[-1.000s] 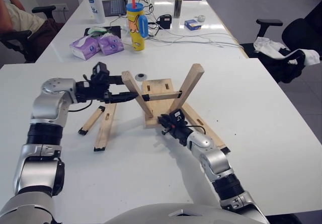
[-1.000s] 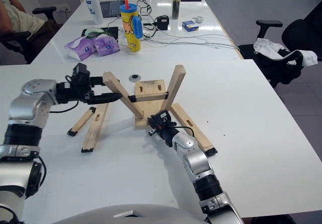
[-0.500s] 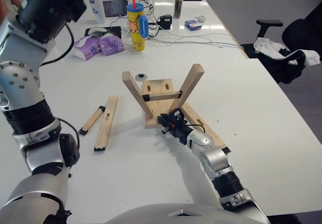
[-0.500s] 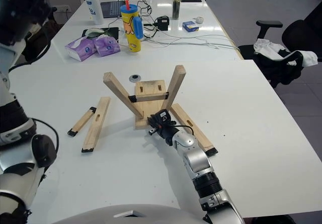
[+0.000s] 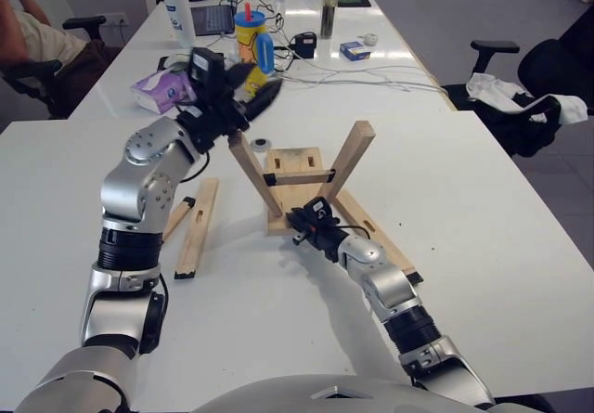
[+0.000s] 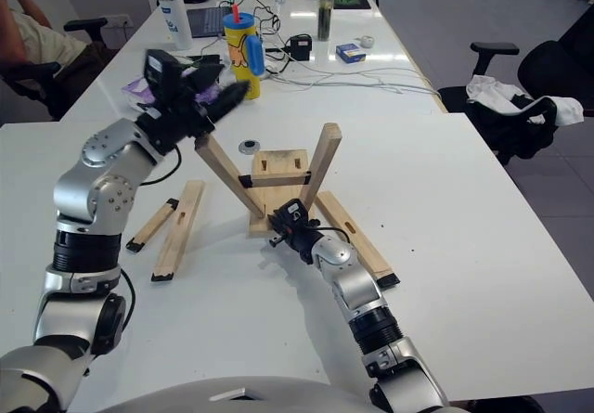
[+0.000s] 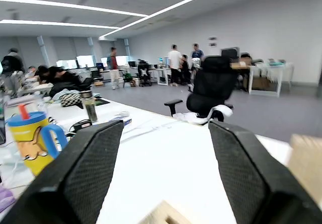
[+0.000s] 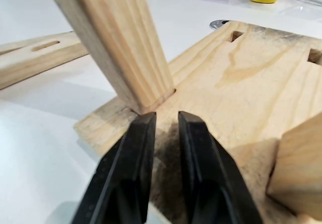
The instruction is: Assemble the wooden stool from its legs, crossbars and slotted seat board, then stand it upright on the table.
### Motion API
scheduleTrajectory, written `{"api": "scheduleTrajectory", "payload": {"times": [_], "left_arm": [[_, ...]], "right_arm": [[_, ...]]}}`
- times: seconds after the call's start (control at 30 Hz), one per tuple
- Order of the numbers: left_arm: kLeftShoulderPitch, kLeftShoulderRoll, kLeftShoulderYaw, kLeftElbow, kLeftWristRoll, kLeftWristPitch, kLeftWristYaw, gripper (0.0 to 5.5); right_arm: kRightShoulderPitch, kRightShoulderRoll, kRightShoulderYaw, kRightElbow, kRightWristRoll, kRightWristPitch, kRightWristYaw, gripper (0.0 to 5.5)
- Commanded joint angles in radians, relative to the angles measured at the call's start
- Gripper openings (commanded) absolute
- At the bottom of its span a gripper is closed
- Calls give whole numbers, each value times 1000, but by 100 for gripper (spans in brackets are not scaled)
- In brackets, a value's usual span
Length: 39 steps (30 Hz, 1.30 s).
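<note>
On the tabletop, left eye view: one slotted seat board (image 5: 295, 161) lies flat; four legs and two crossbars in all.
Standing legs: the left standing leg (image 5: 252, 174) and right standing leg (image 5: 345, 162) rise slanted from the seat board, splayed apart and joined by one crossbar (image 5: 299, 178).
Loose pieces: a loose leg (image 5: 197, 227) and a short crossbar (image 5: 173, 220) lie side by side, left of the seat board and apart from it.
Left end effector (image 5: 252, 88): raised just above the top of the left standing leg.
Right end effector (image 5: 302, 232): low at the seat board's near edge, by the foot of the left standing leg.
Surface: white tabletop (image 5: 483, 209); a small round disc (image 5: 261, 141) lies just behind the seat board.
Room: a second table (image 5: 390, 83) behind carries a yellow cup (image 5: 249, 37), tissue packs (image 5: 158, 86) and cables; an office chair (image 5: 543, 79) stands to the right.
Right eye view: the fourth leg (image 6: 365, 249) lies flat along the seat board's right side, beside the right arm.
Left wrist view: the left end effector's (image 7: 166, 133) pads stand wide apart with nothing between them; an open office lies beyond.
Right wrist view: the right end effector's (image 8: 163, 118) fingers are drawn to a narrow gap with nothing in it, tips at the seat board beside the slot where a leg enters.
</note>
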Motion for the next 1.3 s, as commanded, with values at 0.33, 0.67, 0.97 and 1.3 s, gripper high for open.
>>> {"api": "scheduleTrajectory", "payload": {"times": [0.33, 0.67, 0.97, 1.3], "left_arm": [[346, 0, -464, 114, 359, 135, 146, 316], [265, -101, -14, -342, 442, -137, 498, 316], [766, -153, -49, -588, 529, 81, 540, 312], [643, -201, -96, -572, 636, 101, 575, 312]], "right_arm": [[49, -13, 12, 143, -36, 91, 6, 80], [54, 41, -82, -22, 70, -142, 36, 80], [295, -155, -114, -586, 167, -13, 143, 1], [80, -130, -437, -421, 142, 24, -189, 1]]}}
